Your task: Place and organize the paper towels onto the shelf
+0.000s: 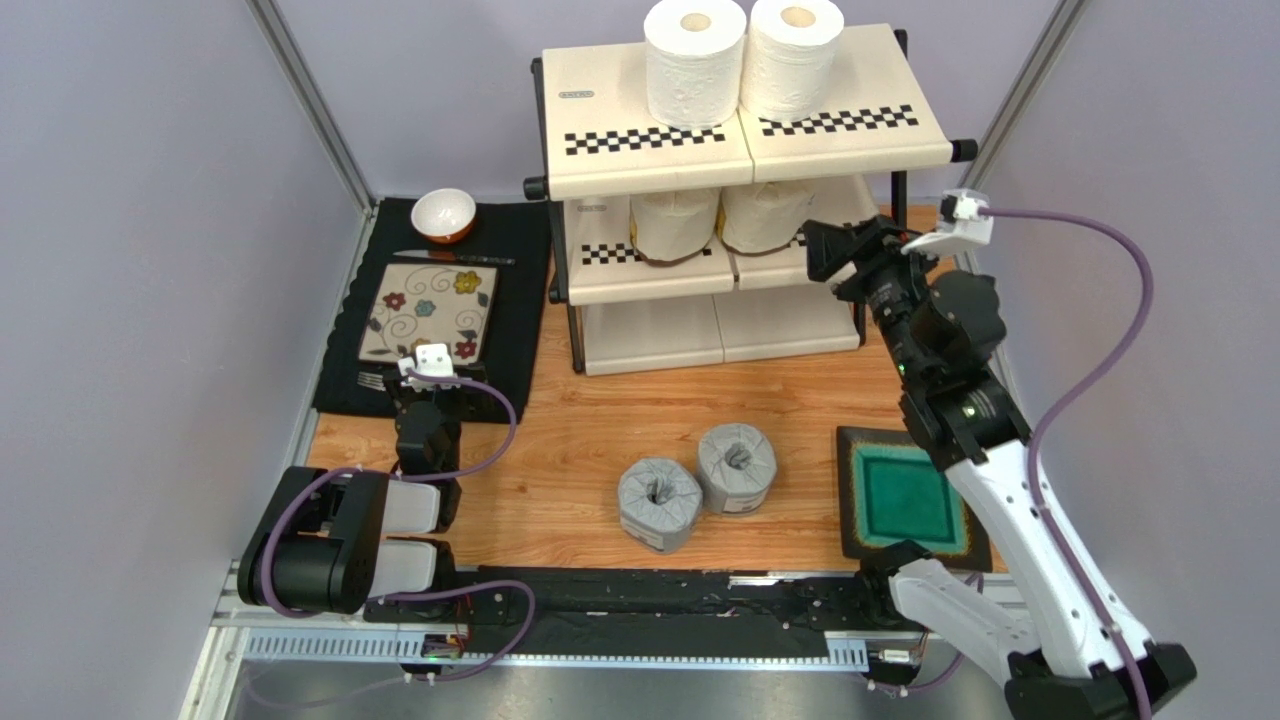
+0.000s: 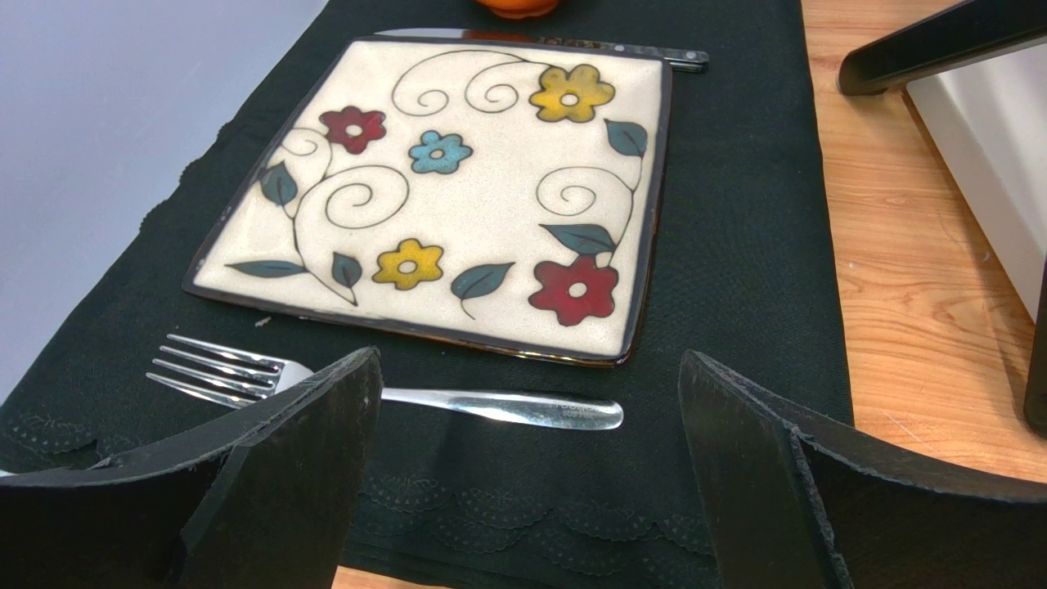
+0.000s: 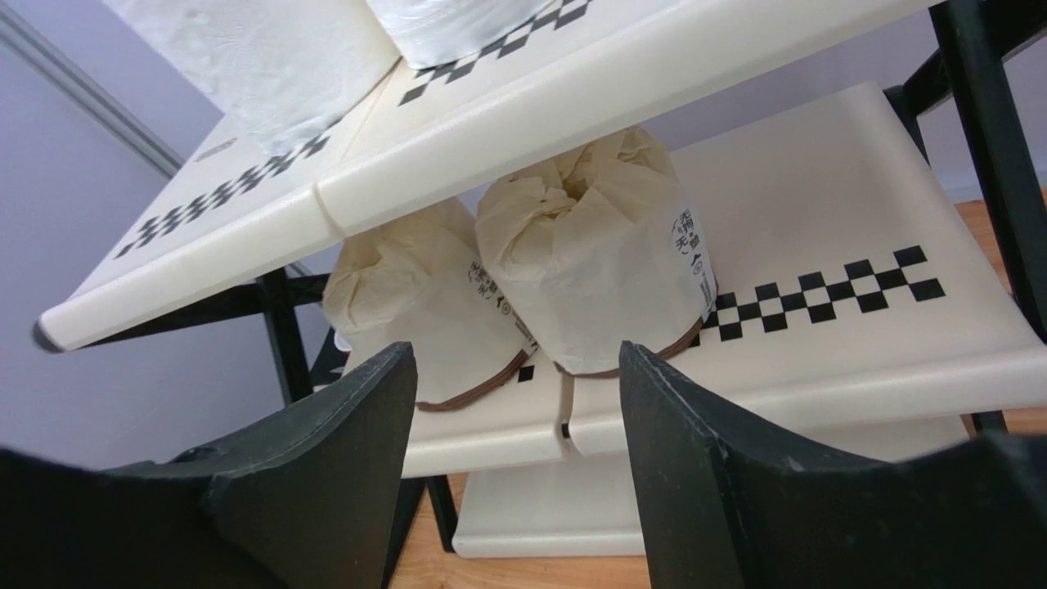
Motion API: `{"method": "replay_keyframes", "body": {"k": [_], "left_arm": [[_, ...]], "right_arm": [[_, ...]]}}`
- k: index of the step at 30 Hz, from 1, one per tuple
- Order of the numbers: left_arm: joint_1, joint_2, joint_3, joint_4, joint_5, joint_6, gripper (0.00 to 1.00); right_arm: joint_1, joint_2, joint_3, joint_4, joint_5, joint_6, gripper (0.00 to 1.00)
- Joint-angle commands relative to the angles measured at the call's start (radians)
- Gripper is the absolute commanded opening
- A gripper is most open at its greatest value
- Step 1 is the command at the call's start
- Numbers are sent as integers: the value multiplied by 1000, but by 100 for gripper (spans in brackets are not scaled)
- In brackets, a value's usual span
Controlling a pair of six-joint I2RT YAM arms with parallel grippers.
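Paper towels (image 1: 696, 60) are sorted by colour: two plain white rolls (image 1: 793, 57) stand on top of the cream three-tier shelf with checkered front strips (image 1: 646, 143), two cream-wrapped rolls (image 3: 578, 258) sit side by side on its middle tier, and two grey-wrapped rolls (image 1: 660, 503) lie on the wooden table (image 1: 601, 420), not yet shelved. The right gripper (image 3: 516, 368) sits just before the cream pair, jaws spread, holding nothing. The left gripper (image 2: 529, 381), spread and empty, hangs over the black cloth mat (image 2: 750, 270) near the square floral plate (image 2: 455, 184), which we judge is parked out of the way.
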State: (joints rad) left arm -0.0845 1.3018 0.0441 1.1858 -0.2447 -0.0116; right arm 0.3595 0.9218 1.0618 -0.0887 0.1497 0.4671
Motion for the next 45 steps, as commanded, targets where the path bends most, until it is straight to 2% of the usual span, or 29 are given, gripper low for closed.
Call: {"method": "replay_keyframes", "body": {"k": [1, 5, 8, 10, 17, 29, 40, 43, 45], "left_arm": [[6, 1, -234, 29, 5, 7, 99], [6, 1, -234, 29, 4, 7, 99], [6, 1, -233, 29, 5, 7, 99], [6, 1, -234, 29, 5, 7, 99], [6, 1, -233, 29, 5, 7, 99], [6, 1, -234, 29, 5, 7, 99], [6, 1, -233, 29, 4, 7, 99], [6, 1, -234, 29, 4, 7, 99], [6, 2, -233, 29, 5, 7, 99]], "right_arm": [[24, -92, -36, -221, -73, 7, 65], [85, -146, -159, -385, -110, 74, 67], [143, -155, -236, -515, -92, 108, 73], [177, -155, -273, -533, -87, 136, 80], [210, -159, -391, -528, -111, 179, 82], [210, -158, -473, -496, -217, 186, 77], [223, -81, -496, -439, -228, 191, 73], [231, -64, -494, -434, -210, 189, 70], [233, -63, -494, -434, -197, 189, 63]]}}
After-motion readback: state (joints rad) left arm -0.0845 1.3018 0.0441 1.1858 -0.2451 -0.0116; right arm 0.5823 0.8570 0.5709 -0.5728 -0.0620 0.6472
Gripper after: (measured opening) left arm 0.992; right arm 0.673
